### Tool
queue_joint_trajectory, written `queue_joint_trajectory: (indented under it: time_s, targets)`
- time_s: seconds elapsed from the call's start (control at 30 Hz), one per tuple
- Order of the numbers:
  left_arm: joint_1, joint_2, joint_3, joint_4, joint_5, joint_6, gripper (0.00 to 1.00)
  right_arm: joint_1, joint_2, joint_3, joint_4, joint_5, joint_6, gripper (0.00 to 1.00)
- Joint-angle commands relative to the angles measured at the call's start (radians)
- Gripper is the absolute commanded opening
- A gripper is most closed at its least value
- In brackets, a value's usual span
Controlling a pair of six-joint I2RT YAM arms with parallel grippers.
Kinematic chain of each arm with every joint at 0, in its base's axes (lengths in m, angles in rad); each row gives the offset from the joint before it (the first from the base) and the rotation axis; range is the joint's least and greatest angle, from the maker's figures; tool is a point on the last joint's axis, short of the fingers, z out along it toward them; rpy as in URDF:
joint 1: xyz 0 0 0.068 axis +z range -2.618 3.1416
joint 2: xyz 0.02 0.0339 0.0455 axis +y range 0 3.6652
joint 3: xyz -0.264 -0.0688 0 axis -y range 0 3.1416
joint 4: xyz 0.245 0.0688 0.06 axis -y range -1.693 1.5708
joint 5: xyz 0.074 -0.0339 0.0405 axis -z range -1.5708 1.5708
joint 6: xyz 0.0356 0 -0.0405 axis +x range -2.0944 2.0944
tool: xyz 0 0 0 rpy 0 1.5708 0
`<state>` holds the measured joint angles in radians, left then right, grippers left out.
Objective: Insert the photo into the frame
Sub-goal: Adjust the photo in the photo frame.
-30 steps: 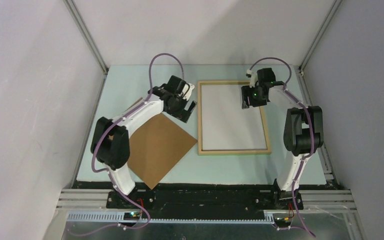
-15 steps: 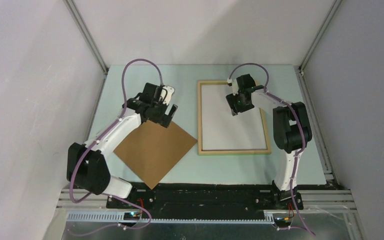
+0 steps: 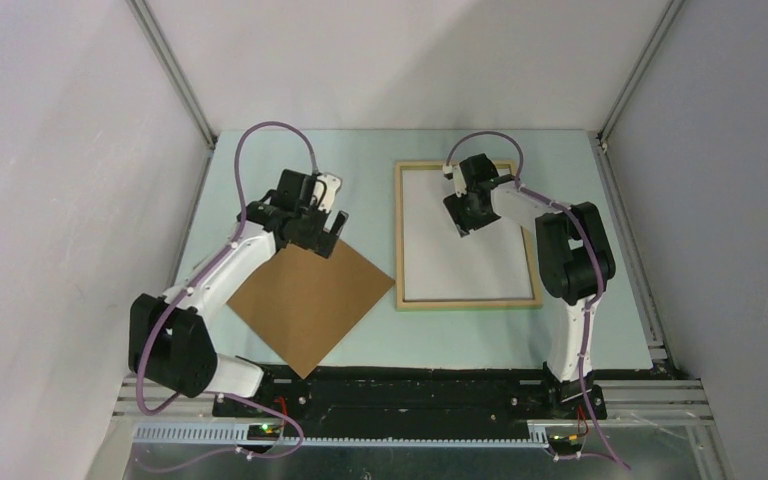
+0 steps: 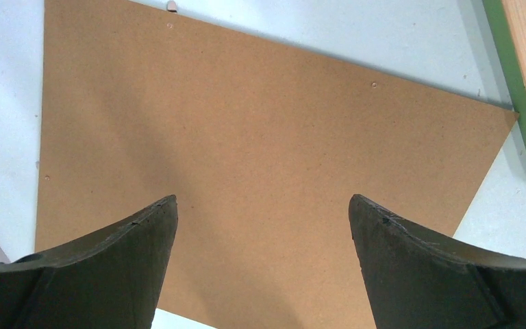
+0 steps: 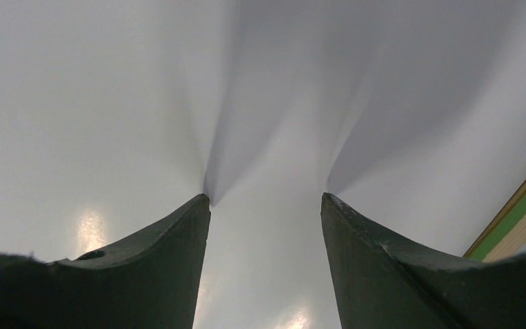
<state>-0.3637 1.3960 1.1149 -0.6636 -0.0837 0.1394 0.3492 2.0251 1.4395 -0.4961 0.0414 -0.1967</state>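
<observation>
The photo (image 3: pixel 305 300) lies brown back up on the mat, turned like a diamond, left of the frame; its board (image 4: pixel 246 130) fills the left wrist view. My left gripper (image 3: pixel 326 238) (image 4: pixel 261 200) hangs open over the board's far corner, holding nothing. The frame (image 3: pixel 398 240) lies flat with its light wood side up around a white panel (image 3: pixel 460 265); a green face edge (image 4: pixel 520 110) (image 5: pixel 514 219) shows in both wrist views. My right gripper (image 3: pixel 459 222) (image 5: pixel 266 197) is open, its tips down at the white panel's upper middle, with nothing between them.
A pale green mat (image 3: pixel 360 165) covers the table. Grey enclosure walls stand on three sides, with metal posts (image 3: pixel 175 75) at the back corners. A black rail (image 3: pixel 410 385) runs along the near edge by the arm bases.
My left gripper has drawn back leftward from beside the frame to above the board's far corner. My right gripper has come down and slightly left from above the white panel onto it.
</observation>
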Motion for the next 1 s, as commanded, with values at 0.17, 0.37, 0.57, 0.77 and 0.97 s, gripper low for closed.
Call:
queue_joint_trajectory:
  time_s: [0.17, 0.37, 0.57, 0.77, 0.97]
  targets:
    - [0.019, -0.052, -0.016, 0.026, 0.004, 0.021, 1.0, 0.015, 0.027, 0.034, 0.015, 0.02, -0.004, 0.64]
    - [0.028, -0.064, -0.024, 0.027, 0.006, 0.024, 1.0, 0.02, 0.03, 0.04, 0.011, 0.025, -0.003, 0.64]
    - [0.039, -0.076, -0.035, 0.026, -0.007, 0.026, 1.0, 0.02, 0.018, 0.046, 0.005, 0.032, -0.002, 0.65]
    - [0.069, -0.097, -0.063, 0.026, -0.011, 0.023, 1.0, 0.02, -0.034, 0.075, -0.017, 0.014, 0.005, 0.68]
    - [0.144, -0.116, -0.117, 0.025, 0.019, 0.012, 1.0, 0.049, -0.077, 0.143, -0.048, -0.025, 0.018, 0.78]
